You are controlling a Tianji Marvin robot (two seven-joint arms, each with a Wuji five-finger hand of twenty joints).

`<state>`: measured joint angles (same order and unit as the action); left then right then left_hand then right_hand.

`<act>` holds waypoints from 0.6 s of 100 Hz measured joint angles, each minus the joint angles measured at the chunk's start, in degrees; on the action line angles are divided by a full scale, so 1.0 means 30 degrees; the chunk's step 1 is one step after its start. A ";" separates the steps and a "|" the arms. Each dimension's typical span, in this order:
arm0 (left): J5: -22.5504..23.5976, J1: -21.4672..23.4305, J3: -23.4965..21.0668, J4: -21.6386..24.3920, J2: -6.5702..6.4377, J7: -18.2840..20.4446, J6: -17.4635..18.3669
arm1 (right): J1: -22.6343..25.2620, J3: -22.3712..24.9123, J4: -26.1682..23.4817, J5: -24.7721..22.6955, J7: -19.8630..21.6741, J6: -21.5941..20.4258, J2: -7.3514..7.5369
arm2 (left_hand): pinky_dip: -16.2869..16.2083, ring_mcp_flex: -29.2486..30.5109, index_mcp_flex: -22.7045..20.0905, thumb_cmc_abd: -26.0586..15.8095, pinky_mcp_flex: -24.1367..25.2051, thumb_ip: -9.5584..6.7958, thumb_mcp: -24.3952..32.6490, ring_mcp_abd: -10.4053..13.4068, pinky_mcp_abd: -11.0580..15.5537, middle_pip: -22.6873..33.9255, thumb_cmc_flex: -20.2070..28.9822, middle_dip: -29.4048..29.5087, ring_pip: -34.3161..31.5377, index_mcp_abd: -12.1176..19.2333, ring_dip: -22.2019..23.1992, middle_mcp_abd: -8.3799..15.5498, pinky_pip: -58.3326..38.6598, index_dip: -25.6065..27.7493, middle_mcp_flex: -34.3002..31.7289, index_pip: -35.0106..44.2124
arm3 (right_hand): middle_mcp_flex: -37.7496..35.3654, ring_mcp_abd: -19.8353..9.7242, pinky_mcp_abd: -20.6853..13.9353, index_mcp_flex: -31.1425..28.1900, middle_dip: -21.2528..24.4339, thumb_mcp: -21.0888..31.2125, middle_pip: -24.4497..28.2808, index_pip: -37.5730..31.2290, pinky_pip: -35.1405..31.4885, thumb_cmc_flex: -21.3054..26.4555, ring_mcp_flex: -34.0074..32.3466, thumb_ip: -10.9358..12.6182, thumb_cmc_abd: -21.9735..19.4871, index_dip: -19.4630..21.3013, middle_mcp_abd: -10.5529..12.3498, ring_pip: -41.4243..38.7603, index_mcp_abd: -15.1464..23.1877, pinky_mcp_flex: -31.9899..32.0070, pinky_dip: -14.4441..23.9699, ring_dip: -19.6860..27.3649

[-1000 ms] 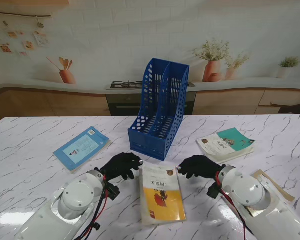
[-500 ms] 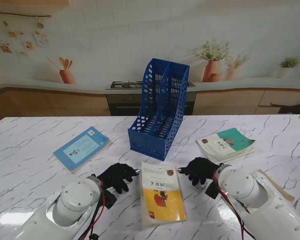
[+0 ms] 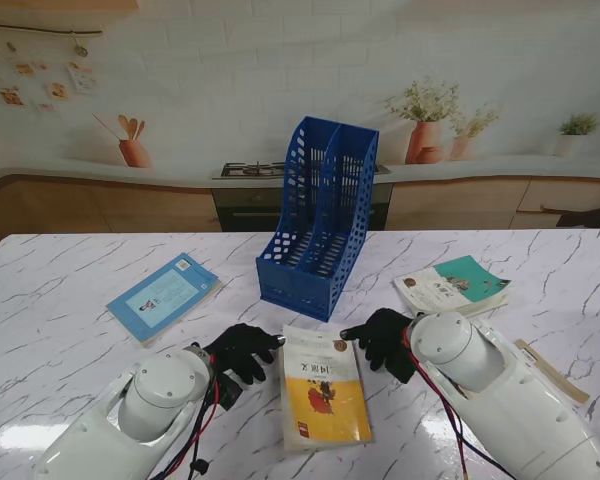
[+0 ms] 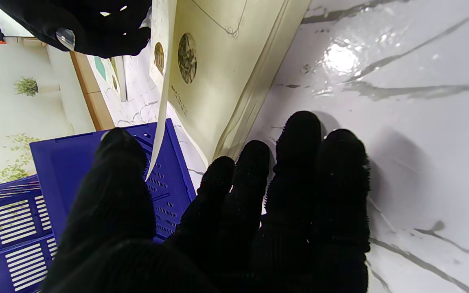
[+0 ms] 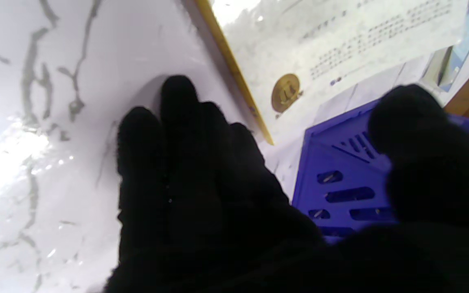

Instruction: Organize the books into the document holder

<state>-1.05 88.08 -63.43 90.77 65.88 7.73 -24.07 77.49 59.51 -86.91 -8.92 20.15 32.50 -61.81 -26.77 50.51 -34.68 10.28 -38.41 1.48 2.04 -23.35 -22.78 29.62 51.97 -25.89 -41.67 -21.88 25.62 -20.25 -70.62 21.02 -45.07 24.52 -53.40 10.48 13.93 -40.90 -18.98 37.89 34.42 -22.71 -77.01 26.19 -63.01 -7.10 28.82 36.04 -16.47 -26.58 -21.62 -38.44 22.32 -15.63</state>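
The yellow book (image 3: 324,385) is laid flat between the two hands, its long axis running away from the robot toward the blue document holder (image 3: 318,222). The left hand (image 3: 242,349) is set at its left edge, the right hand (image 3: 383,337) at its right; both are spread and hold nothing (contact with the cover cannot be judged). The fingertips are beside the edges, not under them.

Holder (image 3: 318,225) at table (image 3: 60,300) centre, far side. One book (image 3: 324,386) flat just nearer me (hands flank it: left hand (image 3: 242,349), right hand (image 3: 382,336)). Second book (image 3: 162,295) far left, third (image 3: 452,287) right of holder.
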 measured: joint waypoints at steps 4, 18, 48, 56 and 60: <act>-0.0060 -0.0125 0.0089 -0.0071 0.0036 -0.0049 -0.0154 | -0.0138 -0.0080 0.0064 0.0017 0.0205 0.0122 -0.0001 | 0.0047 0.0041 -0.0145 0.0206 -0.0151 0.0000 0.0035 0.0000 0.0006 0.0007 0.0173 0.0000 0.0000 -0.0006 -0.0005 0.0000 0.0002 0.0000 -0.0009 0.0000 | 0.0018 0.0000 0.0000 0.0000 0.0000 0.0110 -0.0024 -0.0039 0.0039 -0.0116 0.0000 0.0000 0.0004 0.0004 0.0000 0.0076 0.0006 -0.0005 -0.0016 0.0120; -0.0528 -0.0479 0.0354 -0.0242 0.0166 -0.0237 -0.0748 | -0.0335 -0.0213 0.0145 0.0306 0.0562 0.0436 0.0003 | 0.0768 0.0090 -0.0434 0.0856 -0.0741 -0.0002 0.2362 0.0006 0.0139 0.0031 0.0006 0.0211 0.0025 -0.0025 -0.0456 -0.0111 0.0018 -0.0201 -0.0255 0.0164 | 0.0026 0.0025 0.0000 0.0000 -0.0004 0.0321 -0.0039 -0.0324 0.0255 -0.0116 0.0000 0.0000 0.0006 0.0020 0.0000 0.0156 0.0029 -0.0072 -0.0395 0.0343; -0.0848 -0.1047 0.0784 -0.0639 0.0225 -0.0072 -0.0934 | -0.0614 -0.0714 0.0324 0.1097 0.0006 0.0821 -0.0075 | 0.1248 0.0209 -0.0595 0.1337 -0.1386 -0.0004 0.4155 0.0007 0.0098 0.0601 -0.0167 0.0220 0.0012 -0.0063 -0.0525 -0.0553 0.0017 -0.0406 -0.0499 0.0572 | 0.0114 0.0427 0.0493 0.0221 -0.0288 0.0521 0.0676 -0.1350 0.0447 -0.0116 -0.0531 0.0000 0.0007 0.0957 -0.0546 0.0401 -0.0788 -0.0526 -0.0834 0.0331; -0.1024 -0.1129 0.0811 -0.0724 0.0244 -0.0120 -0.0944 | -0.0772 -0.0775 0.0442 0.1780 -0.0005 0.1047 -0.0077 | 0.1309 0.0230 -0.0787 0.1343 -0.1552 -0.0004 0.4159 0.0006 0.0089 0.0949 -0.0167 0.0156 0.0012 -0.0081 -0.0525 -0.0961 0.0018 -0.0397 -0.0640 0.0692 | 0.0233 0.0698 0.0777 0.0412 -0.0288 0.0523 0.0661 -0.1362 0.0468 -0.0116 -0.0531 0.0000 0.0006 0.0976 -0.0908 0.0589 -0.1179 -0.0533 -0.0885 0.0577; -0.1094 -0.1157 0.0814 -0.0757 0.0254 -0.0122 -0.0947 | -0.0837 -0.0833 0.0489 0.1803 0.0017 0.1073 -0.0077 | 0.1325 0.0230 -0.0794 0.1350 -0.1594 -0.0004 0.4162 0.0006 0.0082 0.1057 -0.0167 0.0153 0.0039 -0.0090 -0.0535 -0.1089 0.0018 -0.0394 -0.0647 0.0699 | 0.0233 0.0715 0.0896 0.0408 -0.0288 0.0523 0.0661 -0.1394 0.0468 -0.0116 -0.0531 0.0000 0.0006 0.0992 -0.0928 0.0589 -0.1193 -0.0536 -0.0908 0.0577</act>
<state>-4.33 84.61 -60.99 88.50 66.64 7.36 -26.91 74.98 57.01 -85.45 -3.51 20.21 35.72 -62.04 -22.80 51.20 -37.06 14.33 -43.19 1.46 14.52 -23.33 -22.53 32.79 51.47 -25.44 -41.55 -22.15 24.02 -23.51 -70.57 19.84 -47.01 26.61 -52.70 12.63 16.62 -39.68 -19.84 39.46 36.40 -26.90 -75.61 25.84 -64.60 -7.10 28.84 39.02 -19.25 -24.81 -25.20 -40.05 19.59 -13.90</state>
